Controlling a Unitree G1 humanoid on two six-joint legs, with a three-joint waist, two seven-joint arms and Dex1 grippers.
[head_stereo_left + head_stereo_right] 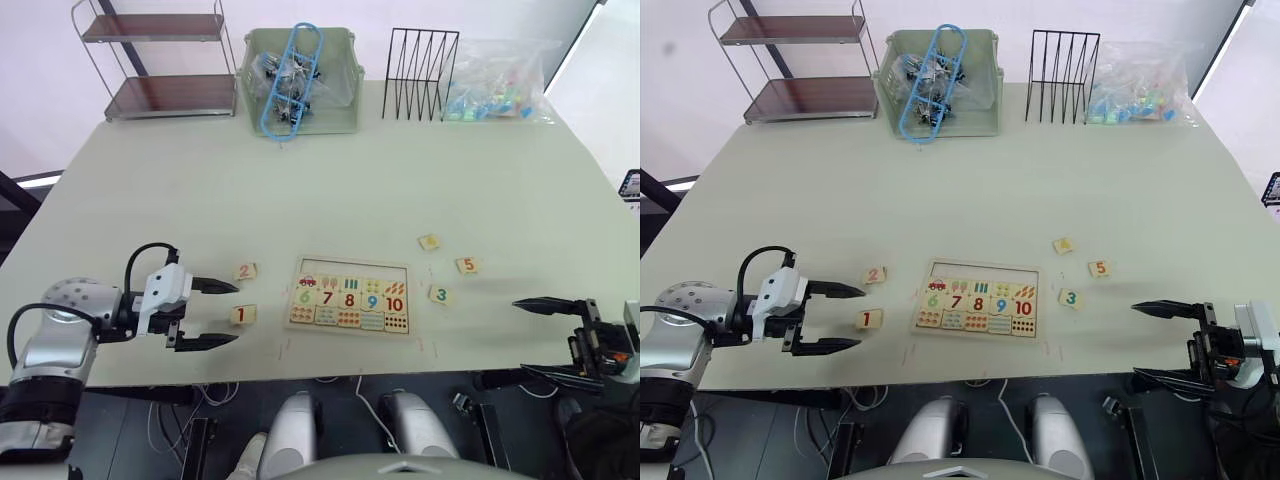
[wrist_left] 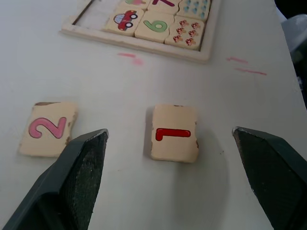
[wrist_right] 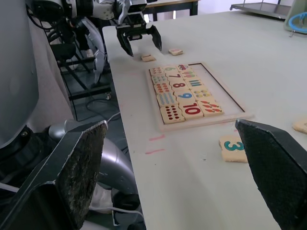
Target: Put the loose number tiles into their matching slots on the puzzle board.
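Broad pale-green table (image 1: pixel 330 170), matte and smooth, under everything. Along the far edge: a wire shelf rack (image 1: pixel 160 60) with two dark boards, a pale green plastic bin (image 1: pixel 300 80) with a blue wire frame leaning in it, a black wire file rack (image 1: pixel 420 75), a clear bag (image 1: pixel 500 82) of coloured bits. Near the front edge, the puzzle board (image 1: pixel 350 296), flat pale wood with a thin raised rim; lower rows filled with number and picture tiles, the matching slots (image 1: pixel 352 268) along the far edge a bare strip. Left of the board, the left gripper (image 1: pixel 212 313), black fingers spread wide, holding nothing, tips either side of the 1 tile (image 1: pixel 242 315) without touching it. Far right at the table edge, the right gripper (image 1: pixel 1160 342), also wide open and empty. Just beyond the 1 tile, the 2 tile (image 1: pixel 245 271). Right of the board: the 4 tile (image 1: pixel 429 241), the 5 tile (image 1: pixel 466 265), the 3 tile (image 1: pixel 439 294). Up close from the left wrist: rounded worn corners on both tiles, faint pink marks on the table near the board's rim. From the right wrist: the 3 tile lying beside its right finger, the other claw across the board.
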